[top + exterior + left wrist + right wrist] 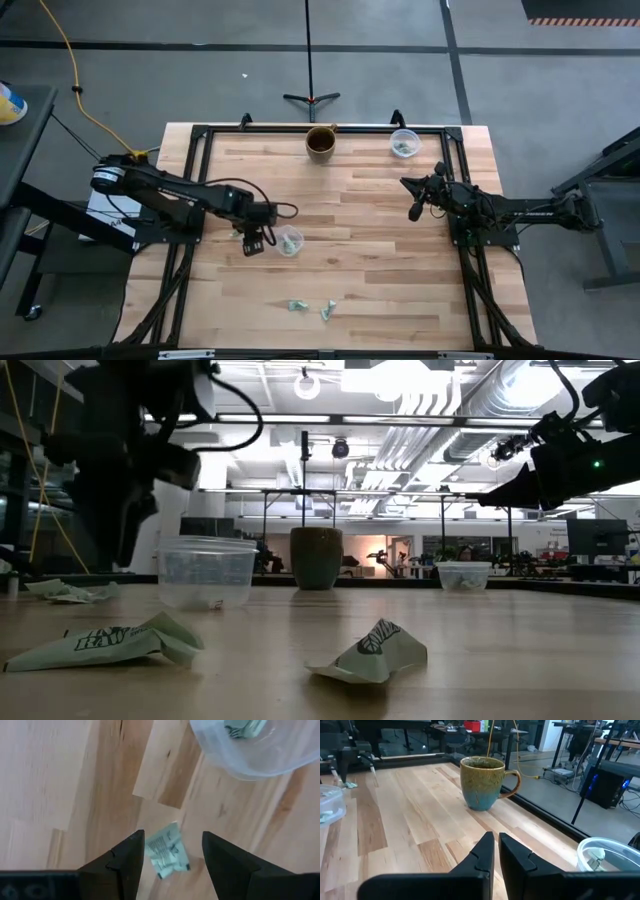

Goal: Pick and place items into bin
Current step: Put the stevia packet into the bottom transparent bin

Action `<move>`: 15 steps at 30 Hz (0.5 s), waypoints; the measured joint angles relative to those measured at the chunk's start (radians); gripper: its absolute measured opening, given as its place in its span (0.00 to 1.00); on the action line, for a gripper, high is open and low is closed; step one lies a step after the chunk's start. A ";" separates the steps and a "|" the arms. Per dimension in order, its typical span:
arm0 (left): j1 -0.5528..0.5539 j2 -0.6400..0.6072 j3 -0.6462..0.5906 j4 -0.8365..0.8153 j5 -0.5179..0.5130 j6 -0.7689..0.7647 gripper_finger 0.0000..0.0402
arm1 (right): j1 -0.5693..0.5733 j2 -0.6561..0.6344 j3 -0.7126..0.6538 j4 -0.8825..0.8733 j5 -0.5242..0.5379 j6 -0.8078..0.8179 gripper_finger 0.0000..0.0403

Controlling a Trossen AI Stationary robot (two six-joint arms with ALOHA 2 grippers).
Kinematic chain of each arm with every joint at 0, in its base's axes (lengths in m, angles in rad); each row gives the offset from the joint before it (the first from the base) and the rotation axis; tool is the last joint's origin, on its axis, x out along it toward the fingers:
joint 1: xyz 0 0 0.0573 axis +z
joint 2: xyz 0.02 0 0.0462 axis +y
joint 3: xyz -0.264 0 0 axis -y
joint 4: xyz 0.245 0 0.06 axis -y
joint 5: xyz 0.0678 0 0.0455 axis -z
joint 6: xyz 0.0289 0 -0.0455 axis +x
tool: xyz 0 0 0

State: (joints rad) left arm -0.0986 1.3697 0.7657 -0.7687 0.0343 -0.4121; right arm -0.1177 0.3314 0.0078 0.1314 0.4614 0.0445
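Observation:
My left gripper [252, 245] [172, 837] is open and points down over one pale green-and-white wrapper [165, 852], which lies flat on the wood; its fingers stand on either side without touching it. Just to its right stands a clear cup [289, 240] [250, 745] with a wrapper inside. Two more wrappers [298, 305] [328, 310] lie near the table's near edge, and the low view shows them close up [110, 643] [370, 655]. My right gripper [414, 212] [496, 837] is shut and empty, held above the table's right side.
A green-brown mug [321, 142] [482, 782] stands at the far edge. A second clear cup [404, 144] [612, 855], holding wrappers, sits to the mug's right. Bare wood lies between the two arms. A black frame [200, 132] borders the table.

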 joint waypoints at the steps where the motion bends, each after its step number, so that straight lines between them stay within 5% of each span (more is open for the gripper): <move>1: 0.000 0.000 -0.015 0.018 -0.003 0.010 0.58 | 0.000 0.001 0.000 0.000 0.000 0.000 0.04; 15: 0.000 -0.002 -0.167 0.169 -0.020 0.045 0.58 | 0.000 0.001 0.000 0.000 0.001 0.000 0.04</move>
State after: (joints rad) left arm -0.0986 1.3674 0.5988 -0.5995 0.0143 -0.3668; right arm -0.1177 0.3325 0.0078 0.1318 0.4627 0.0448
